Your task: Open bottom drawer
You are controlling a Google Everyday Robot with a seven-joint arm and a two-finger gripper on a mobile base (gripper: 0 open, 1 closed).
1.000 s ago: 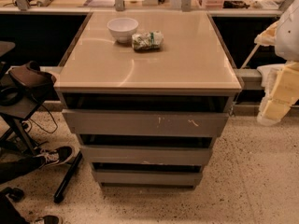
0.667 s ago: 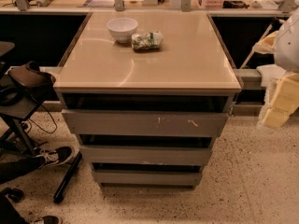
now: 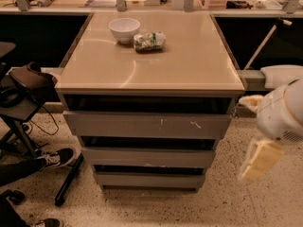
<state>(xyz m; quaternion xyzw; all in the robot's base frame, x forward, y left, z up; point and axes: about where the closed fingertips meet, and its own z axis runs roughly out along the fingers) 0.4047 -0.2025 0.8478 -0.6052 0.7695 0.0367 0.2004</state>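
The bottom drawer (image 3: 149, 179) is the lowest and narrowest of three plain grey fronts on the cabinet, with a dark gap above it. Its inside is hidden. The mid-sized front (image 3: 147, 157) sits above it. The widest front (image 3: 147, 125), with white scratches, is just under the tan top. My gripper (image 3: 258, 161), a cream-coloured piece below the arm's white rounded housing (image 3: 284, 115), hangs to the right of the cabinet just above tabletop height. It is apart from all the fronts.
A white bowl (image 3: 124, 29) and a crumpled packet (image 3: 149, 40) lie on the cabinet top (image 3: 189, 65). At left are a person's shoe (image 3: 54, 157), a black stand leg (image 3: 68, 181) and a seat with a dark object (image 3: 28, 82). A cluttered counter runs behind.
My arm and gripper have moved down along the cabinet's right side, to just above tabletop height. The drawers, bowl and packet have not moved.
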